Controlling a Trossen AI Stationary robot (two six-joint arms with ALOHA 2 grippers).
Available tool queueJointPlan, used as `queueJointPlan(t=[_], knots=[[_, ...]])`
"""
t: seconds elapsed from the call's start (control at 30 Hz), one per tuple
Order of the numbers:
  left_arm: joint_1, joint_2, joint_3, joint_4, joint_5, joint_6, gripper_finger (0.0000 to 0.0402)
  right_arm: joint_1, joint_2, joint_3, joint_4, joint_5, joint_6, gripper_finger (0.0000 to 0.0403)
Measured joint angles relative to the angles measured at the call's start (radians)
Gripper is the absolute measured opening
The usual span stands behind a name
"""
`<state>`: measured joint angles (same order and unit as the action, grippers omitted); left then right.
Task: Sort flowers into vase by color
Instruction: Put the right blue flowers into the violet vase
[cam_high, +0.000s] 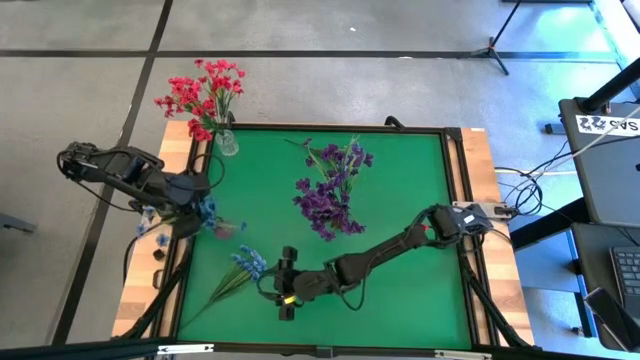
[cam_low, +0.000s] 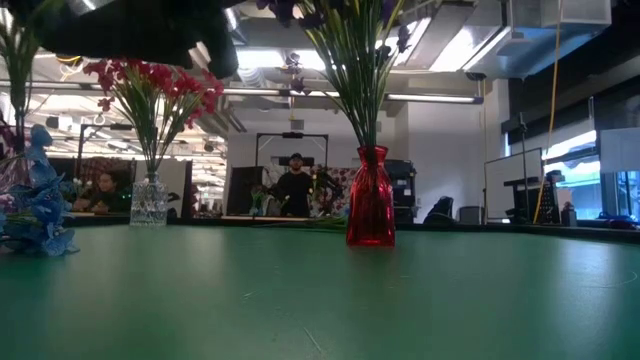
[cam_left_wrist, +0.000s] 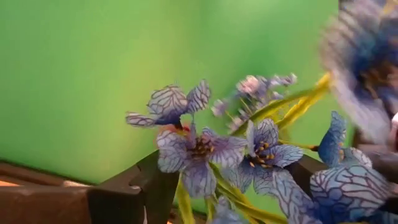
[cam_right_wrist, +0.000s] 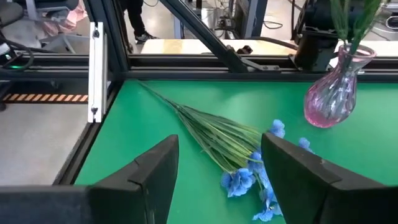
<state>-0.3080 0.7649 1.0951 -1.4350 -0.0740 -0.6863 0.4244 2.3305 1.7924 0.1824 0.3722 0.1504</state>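
A loose light-blue sprig (cam_high: 240, 272) lies flat on the green table near its front edge, blossoms toward my right gripper (cam_high: 287, 285). That gripper is open and level, its fingers either side of the blossoms (cam_right_wrist: 239, 180) and short of them. At the left edge, my left gripper (cam_high: 200, 215) is open above a pink glass vase (cam_right_wrist: 339, 93). Blue blossoms (cam_left_wrist: 199, 149) on green stems rise between its fingers. Red-pink flowers (cam_high: 205, 95) stand in a clear vase (cam_high: 228, 143). Dark purple flowers (cam_high: 330, 190) stand in a red vase (cam_low: 370, 205).
A raised dark frame (cam_right_wrist: 186, 59) borders the green table, with wooden strips (cam_high: 480, 160) outside it. Bare green surface lies to the right of the purple flowers. In the room beyond the table a person (cam_low: 295, 185) stands.
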Motion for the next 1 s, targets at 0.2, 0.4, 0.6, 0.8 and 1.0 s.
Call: queueJointPlan(t=[0.2, 0.4, 0.6, 0.8, 1.0], knots=[[0.000, 0.002, 0.000, 0.002, 0.002, -0.026, 0.0239, 0.000, 0.001, 0.000, -0.003, 0.000, 0.025, 0.0230], [0.000, 0.003, 0.009, 0.018, 0.139, -0.071, 0.0239, 0.002, 0.001, 0.000, -0.006, -0.016, 0.028, 0.0230], [0.000, 0.004, 0.058, 0.012, 0.127, -0.092, 0.0236, 0.002, 0.001, 0.000, -0.005, -0.026, 0.039, 0.0230], [0.000, 0.003, 0.142, -0.014, 0.042, -0.067, 0.0236, 0.005, 0.001, 0.000, -0.004, -0.026, 0.040, 0.0230], [0.000, 0.004, 0.240, -0.020, -0.039, -0.068, 0.0235, 0.010, 0.001, 0.000, -0.004, -0.026, 0.051, 0.0230]])
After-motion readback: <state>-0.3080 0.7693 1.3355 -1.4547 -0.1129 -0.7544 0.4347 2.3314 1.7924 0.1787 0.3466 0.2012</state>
